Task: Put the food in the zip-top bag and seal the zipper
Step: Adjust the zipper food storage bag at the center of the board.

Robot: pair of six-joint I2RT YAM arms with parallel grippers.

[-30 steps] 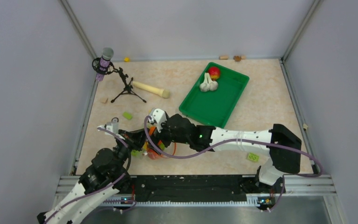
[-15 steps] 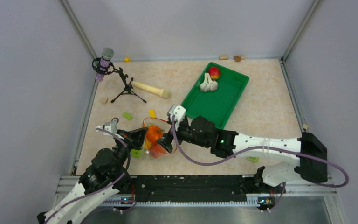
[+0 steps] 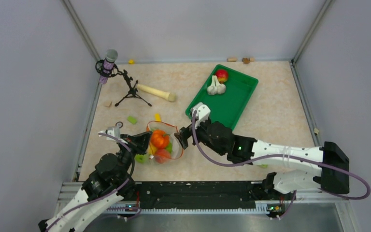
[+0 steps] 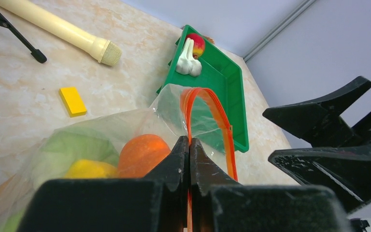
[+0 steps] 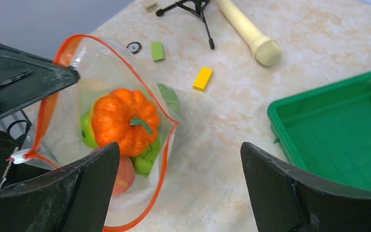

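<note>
Overhead, plain grey walls (image 3: 29,106) meet in metal corner posts around a beige, marble-patterned table (image 3: 275,111), with a black rail along its near edge where both arms are bolted. Largest on the surface is the green tray (image 3: 232,106), set at an angle toward the back right; its far corner holds white garlic (image 3: 216,88) touching a red-and-yellow fruit (image 3: 221,75). The zip-top bag (image 3: 170,153) lies near the front left, its mouth gaping and the orange-red zipper (image 4: 207,104) standing in an unsealed loop. The left gripper (image 4: 189,159) is clenched tight on that strip at the bag's near-left end — the wrist view shows the rim pinched between its black fingers. The right gripper (image 5: 178,150) is spread wide and grasps nothing; it hangs just right of the bag's mouth, between bag and tray. A cream-coloured microphone lies behind the bag, beside a small black tripod (image 3: 133,93) carrying a purple-and-grey microphone (image 3: 108,62) at the left wall. Inside the bag an orange pumpkin (image 5: 124,119) sits on top, with a green apple (image 5: 87,130), a yellow lemon (image 4: 89,169), pale green cabbage (image 4: 79,145) and a reddish fruit (image 5: 123,176) packed around and under it. A yellow block (image 3: 157,117) and a green block (image 3: 132,119) lie loose just behind the bag — well apart from the tray. Whatever marking the arms carry is too small to read.
</note>
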